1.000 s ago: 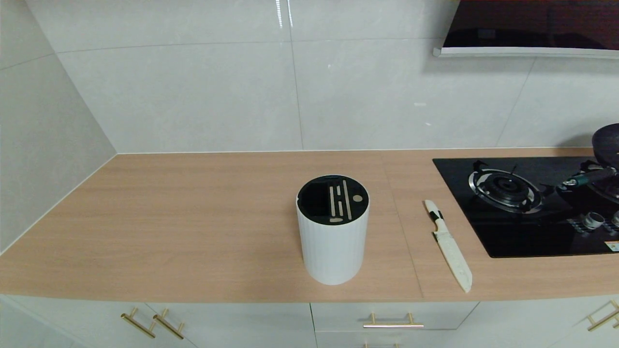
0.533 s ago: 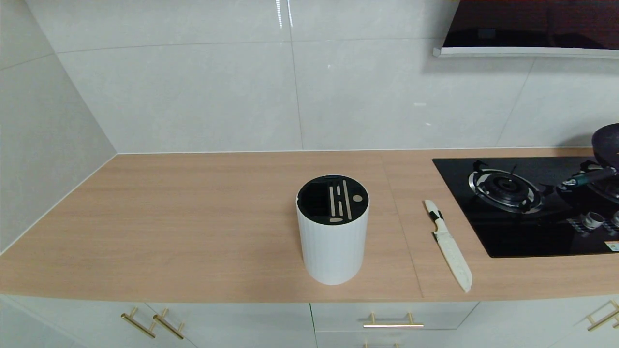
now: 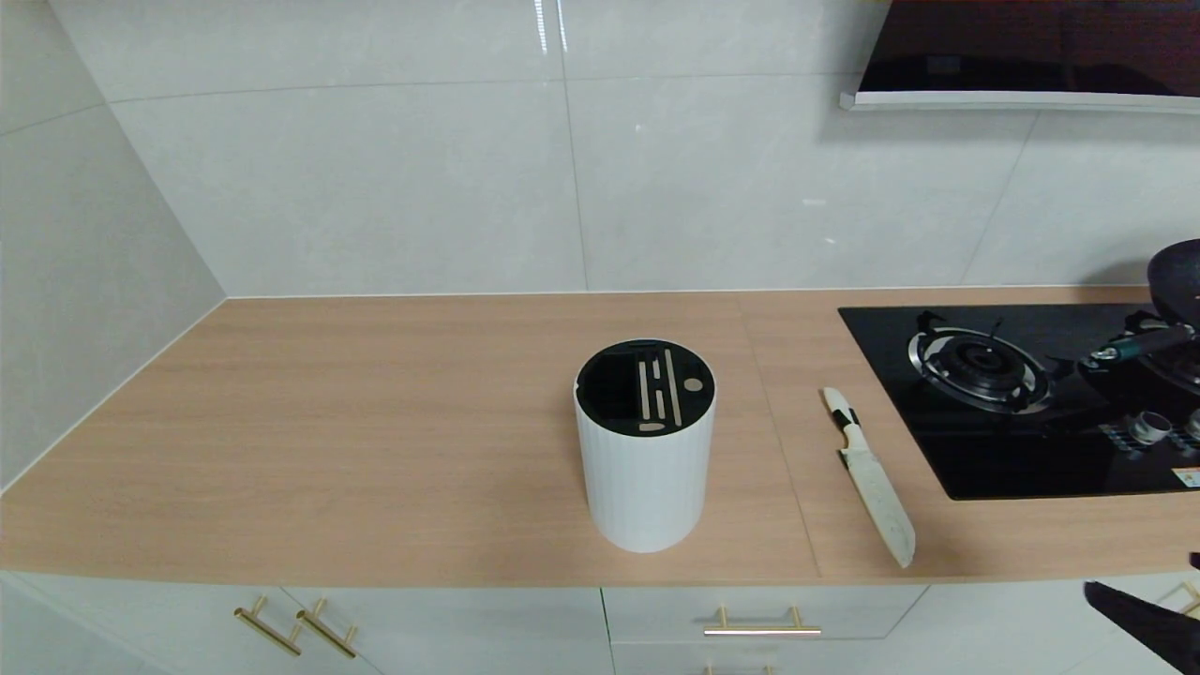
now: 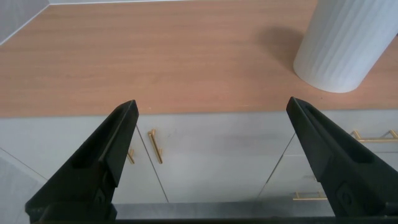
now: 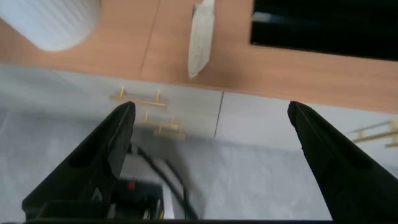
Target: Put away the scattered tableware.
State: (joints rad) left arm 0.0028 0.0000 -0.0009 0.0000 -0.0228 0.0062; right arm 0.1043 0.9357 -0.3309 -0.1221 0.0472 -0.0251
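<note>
A white ribbed cylinder holder with a black slotted top stands near the middle of the wooden counter. To its right, beside the hob, lies a knife with a cream speckled blade and a cream and black handle, tip toward the front edge. My left gripper is open and holds nothing, low in front of the cabinet fronts, with the holder ahead of it. My right gripper is also open, below the counter edge near the knife tip. A dark part of my right arm shows at the lower right corner.
A black gas hob with burners and a dark pan fills the counter's right end. A range hood hangs above it. White cabinet drawers with brass handles run below the counter. Tiled walls close the back and left.
A dark part of my right arm has come into the head view at the lower right corner. The holder and the knife have not moved.
</note>
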